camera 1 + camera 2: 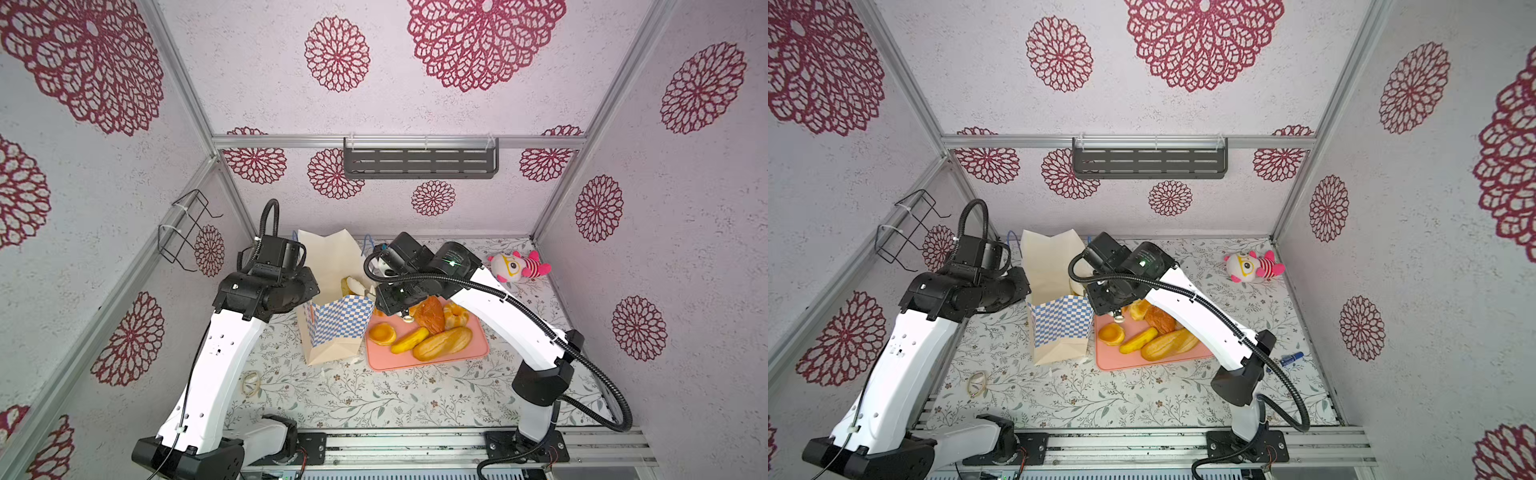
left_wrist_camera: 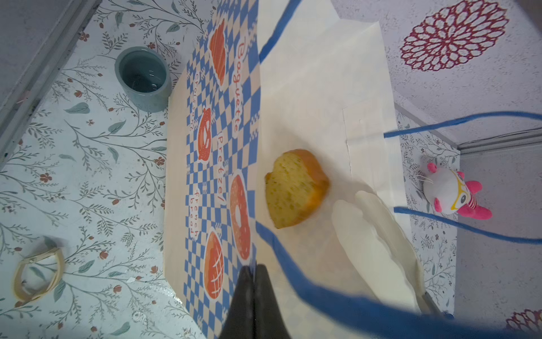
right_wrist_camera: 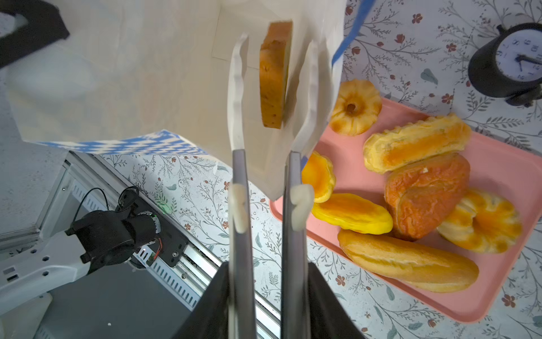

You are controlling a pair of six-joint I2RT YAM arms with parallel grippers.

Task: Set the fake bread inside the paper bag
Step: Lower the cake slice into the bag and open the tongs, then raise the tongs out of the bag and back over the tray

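Note:
The paper bag (image 1: 336,328) (image 1: 1061,328) stands open at mid-table. My left gripper (image 2: 253,268) is shut on its checkered rim. My right gripper (image 3: 267,264) holds metal tongs whose white tips (image 3: 237,88) (image 2: 375,234) reach over the bag's mouth. A slice of fake bread (image 3: 274,76) (image 2: 296,187) hangs between the spread tips with a gap on each side, inside the bag's mouth. On the pink tray (image 1: 386,357) (image 3: 504,170) lie a long loaf (image 1: 442,343), a brown bun (image 1: 430,313), a yellow roll (image 1: 409,340), a round tart (image 1: 382,333) and ring cakes (image 3: 481,226).
A pink-and-white plush toy (image 1: 517,266) sits at the back right. A blue-grey cup (image 2: 143,77) stands left of the bag and a black clock (image 3: 513,61) beyond the tray. A tan loop (image 1: 251,382) lies front left, a blue marker (image 1: 1291,358) on the right.

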